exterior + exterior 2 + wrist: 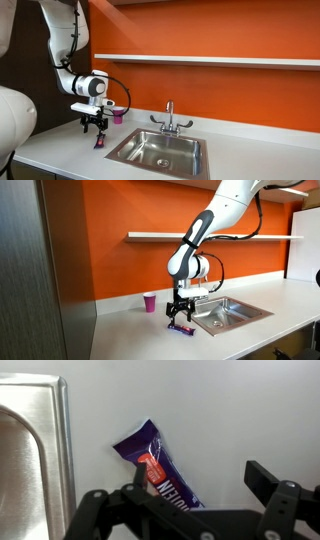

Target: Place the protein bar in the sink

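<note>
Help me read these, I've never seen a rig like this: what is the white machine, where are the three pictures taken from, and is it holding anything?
The white machine is a robot arm with a two-fingered gripper at its end. Two pictures come from cameras standing in the room. The third comes from a camera on the wrist, looking down past the gripper's fingers. On the white counter a purple protein bar lies beside a steel sink with a faucet, and a small pink cup stands near the wall. The gripper is open just above the bar and holds nothing.
</note>
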`<state>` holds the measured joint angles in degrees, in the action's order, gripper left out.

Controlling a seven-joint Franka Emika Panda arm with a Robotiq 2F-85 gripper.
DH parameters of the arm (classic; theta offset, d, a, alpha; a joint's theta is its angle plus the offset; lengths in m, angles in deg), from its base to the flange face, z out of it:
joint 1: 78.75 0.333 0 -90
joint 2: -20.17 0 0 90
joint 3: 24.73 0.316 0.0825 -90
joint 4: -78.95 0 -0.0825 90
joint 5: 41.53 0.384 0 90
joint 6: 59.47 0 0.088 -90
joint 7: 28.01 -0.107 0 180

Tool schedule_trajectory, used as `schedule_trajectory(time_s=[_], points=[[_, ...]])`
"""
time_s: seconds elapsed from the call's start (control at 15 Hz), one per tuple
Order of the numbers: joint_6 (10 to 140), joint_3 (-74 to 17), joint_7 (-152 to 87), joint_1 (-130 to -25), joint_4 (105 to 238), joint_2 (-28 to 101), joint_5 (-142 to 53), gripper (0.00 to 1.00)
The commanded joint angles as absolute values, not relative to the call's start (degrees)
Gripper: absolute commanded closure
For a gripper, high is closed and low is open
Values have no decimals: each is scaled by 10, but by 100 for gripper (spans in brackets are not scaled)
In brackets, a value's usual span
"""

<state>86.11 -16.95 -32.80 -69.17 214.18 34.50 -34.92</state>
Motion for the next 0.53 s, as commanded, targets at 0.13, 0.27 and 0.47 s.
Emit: schedule_trajectory(time_s=[0.13,0.27,0.47], points=[[862,-172,-322,-696,2125,356,-365,0],[857,-169,-313,-699,2122,357,-356,0],[836,-159,-267,-713,2113,360,-334,0]])
